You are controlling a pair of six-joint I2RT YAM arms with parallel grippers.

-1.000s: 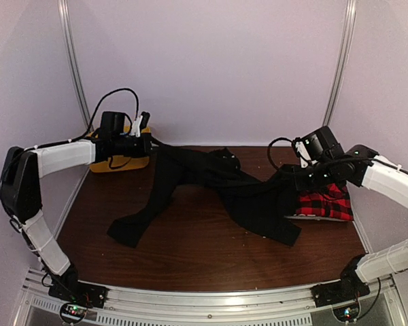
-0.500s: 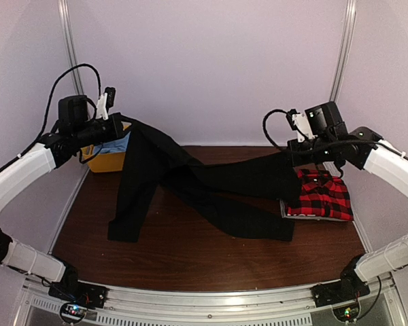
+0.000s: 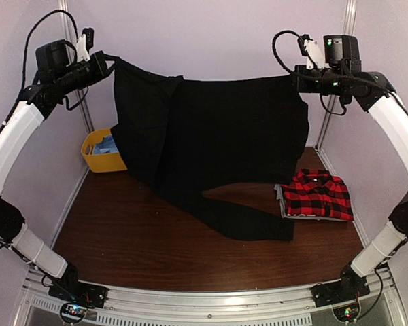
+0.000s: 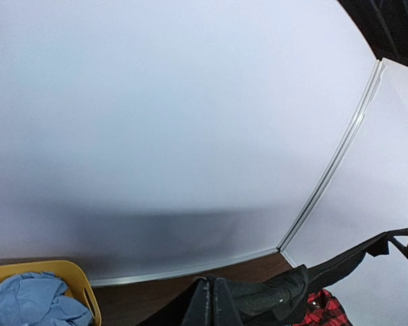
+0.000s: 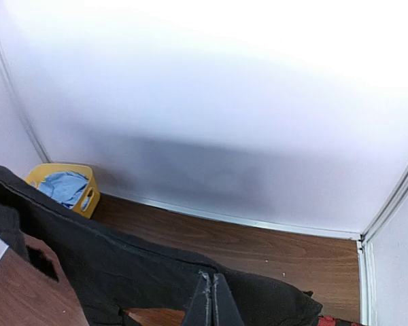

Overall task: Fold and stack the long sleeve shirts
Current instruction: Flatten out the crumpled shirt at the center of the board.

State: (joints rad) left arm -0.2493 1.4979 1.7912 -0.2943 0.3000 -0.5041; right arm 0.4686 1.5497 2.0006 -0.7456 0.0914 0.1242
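The black shirt (image 3: 217,129) hangs spread between my two grippers high above the table, its lower end and one sleeve trailing on the wood. My left gripper (image 3: 107,62) is shut on its upper left edge; the wrist view shows the closed fingertips (image 4: 214,302) pinching black cloth (image 4: 272,299). My right gripper (image 3: 296,78) is shut on the upper right edge; its closed fingertips (image 5: 213,299) pinch the black shirt (image 5: 122,265). The red-and-black plaid shirt (image 3: 316,195) lies folded at the table's right side.
A yellow bin (image 3: 98,153) with blue cloth stands at the back left corner, also in the right wrist view (image 5: 61,187). White walls and metal posts enclose the table (image 3: 136,238).
Both arms have risen high and moved apart, lifting the black shirt off the table until it hangs stretched between them. The plaid shirt has not moved.
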